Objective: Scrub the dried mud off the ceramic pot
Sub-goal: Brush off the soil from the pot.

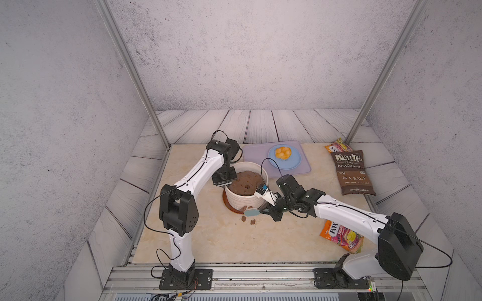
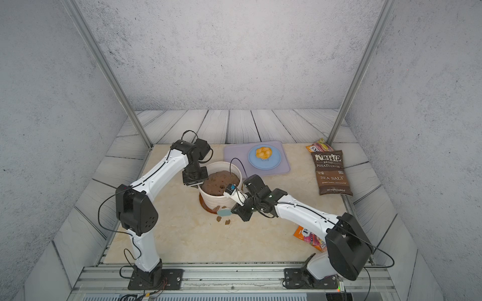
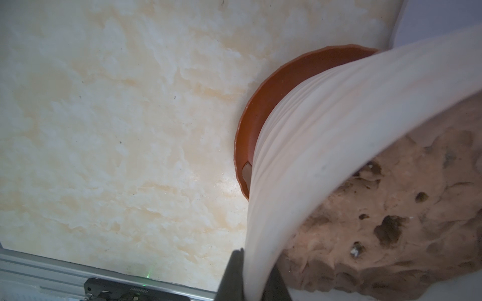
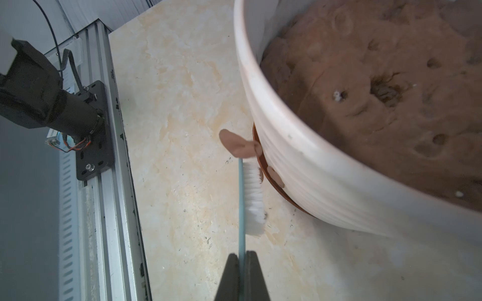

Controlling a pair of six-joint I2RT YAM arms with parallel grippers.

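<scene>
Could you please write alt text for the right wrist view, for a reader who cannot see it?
The right gripper is shut on a thin blue brush whose white bristles face the base of the ribbed ceramic pot. A flake of dried mud sits at the brush's tip, another at the pot's foot.

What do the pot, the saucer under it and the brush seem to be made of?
The pot: probably glazed ceramic, cream-white, smooth with a soft sheen and moulded ribs. The saucer: plain rust-brown, terracotta or plastic; the look leaves it open. The brush: thin pale-blue back, likely plastic, with white synthetic-looking bristles.
</scene>
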